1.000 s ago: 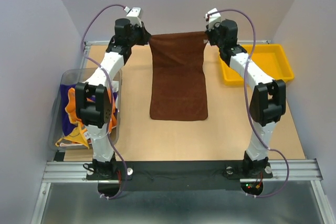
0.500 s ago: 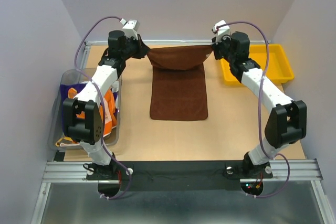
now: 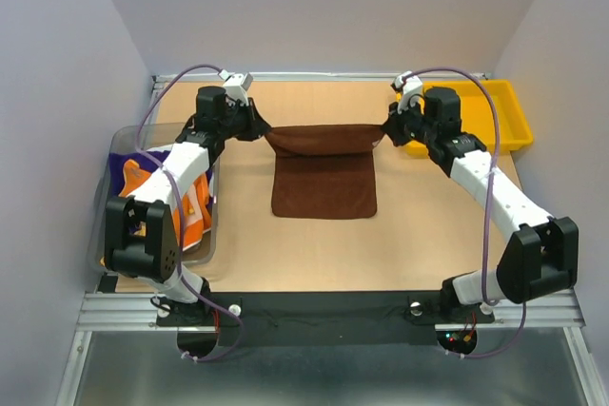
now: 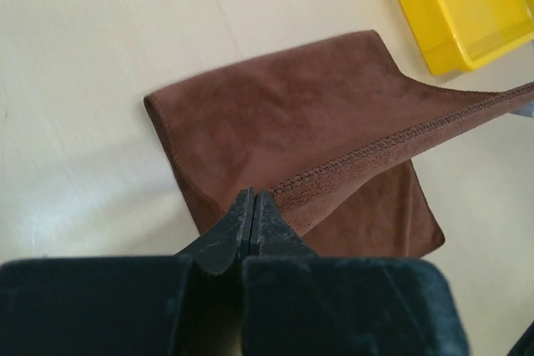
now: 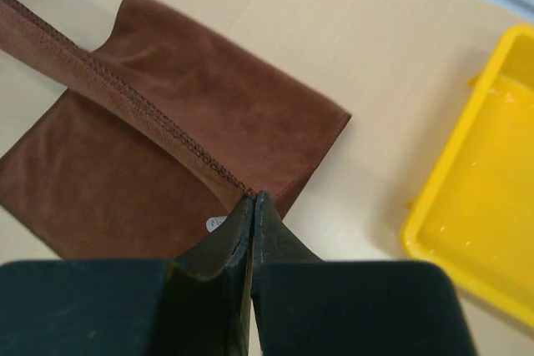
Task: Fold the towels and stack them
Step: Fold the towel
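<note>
Dark brown towel (image 3: 322, 178): centre of the counter (image 3: 314, 254), near half lying flat, far edge lifted and stretched left to right between both arms, sagging slightly in the middle. Stitched hem visible in both wrist views.

Left gripper (image 3: 259, 127): jaws pinched tight on the towel's far left corner.

Right gripper (image 3: 388, 130): jaws pinched tight on the towel's far right corner.

Clear bin (image 3: 107, 225): left edge of the counter, holding orange (image 3: 195, 211) and purple (image 3: 122, 170) towels, partly hidden behind the left arm.

Yellow tray (image 3: 509, 121): far right of the counter, just beyond the right gripper.
</note>
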Robot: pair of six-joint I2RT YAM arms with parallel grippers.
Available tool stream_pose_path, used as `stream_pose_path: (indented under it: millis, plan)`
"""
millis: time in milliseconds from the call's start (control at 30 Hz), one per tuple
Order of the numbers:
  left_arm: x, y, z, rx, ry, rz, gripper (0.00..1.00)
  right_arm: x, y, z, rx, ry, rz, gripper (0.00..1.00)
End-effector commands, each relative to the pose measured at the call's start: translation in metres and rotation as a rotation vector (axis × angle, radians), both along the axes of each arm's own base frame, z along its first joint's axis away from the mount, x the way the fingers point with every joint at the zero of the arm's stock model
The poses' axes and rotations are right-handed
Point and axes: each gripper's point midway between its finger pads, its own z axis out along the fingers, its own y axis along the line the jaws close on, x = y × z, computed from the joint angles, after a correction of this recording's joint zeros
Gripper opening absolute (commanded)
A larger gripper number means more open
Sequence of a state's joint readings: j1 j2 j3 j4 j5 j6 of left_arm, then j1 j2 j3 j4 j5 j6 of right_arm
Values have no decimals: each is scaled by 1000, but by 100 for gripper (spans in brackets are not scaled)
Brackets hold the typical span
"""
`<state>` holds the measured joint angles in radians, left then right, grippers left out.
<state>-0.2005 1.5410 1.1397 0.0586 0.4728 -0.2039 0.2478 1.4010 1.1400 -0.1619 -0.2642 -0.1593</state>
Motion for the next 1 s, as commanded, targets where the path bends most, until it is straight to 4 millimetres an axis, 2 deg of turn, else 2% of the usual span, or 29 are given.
stream_pose_path:
  millis: [0, 267, 667, 767, 800, 967]
  plan:
    - [-15, 7, 14, -1, -24, -2, 0, -30, 2, -13, 62, 105, 9, 0]
    - [-23, 6, 17, 14, -28, -19, 0, -52, -4, -33, 68, 173, -21, 1]
    - [-51, 5, 5, 60, 31, -68, 0, -53, -11, -26, 67, 165, -58, 1]
    - [-58, 5, -5, 62, 54, -61, 0, -58, -8, -31, 82, 192, -50, 0]
    - [-60, 4, -10, 60, 68, -57, 0, -61, -8, -40, 82, 217, -53, 0]
    - [-81, -1, -52, 34, 184, -50, 0, -71, -13, -70, 87, 316, -107, 0]
